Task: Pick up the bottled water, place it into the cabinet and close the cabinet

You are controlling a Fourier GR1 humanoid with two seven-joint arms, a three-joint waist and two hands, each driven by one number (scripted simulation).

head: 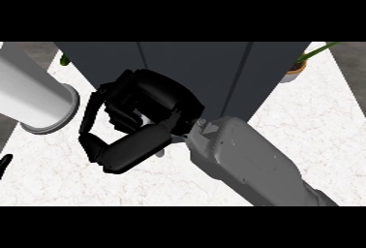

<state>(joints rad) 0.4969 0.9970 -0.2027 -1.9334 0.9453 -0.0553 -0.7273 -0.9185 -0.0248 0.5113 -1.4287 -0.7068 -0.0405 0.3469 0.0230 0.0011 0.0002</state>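
item: right hand, fingers curled round the bottled water, of which we see only a pale sliver, before the dark cabinet, over the marble worktop.

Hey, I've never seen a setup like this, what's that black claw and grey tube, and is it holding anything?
You are looking down from the robot's head at a pale marbled counter. The grey tube is its right forearm, ending in the black right hand. Its fingers curl round something mostly hidden; the pale glimpse inside is probably the bottled water. Behind stands a dark cabinet, a potted plant to its right, and an unidentifiable big white cylinder at left. The left hand barely shows at the left edge.
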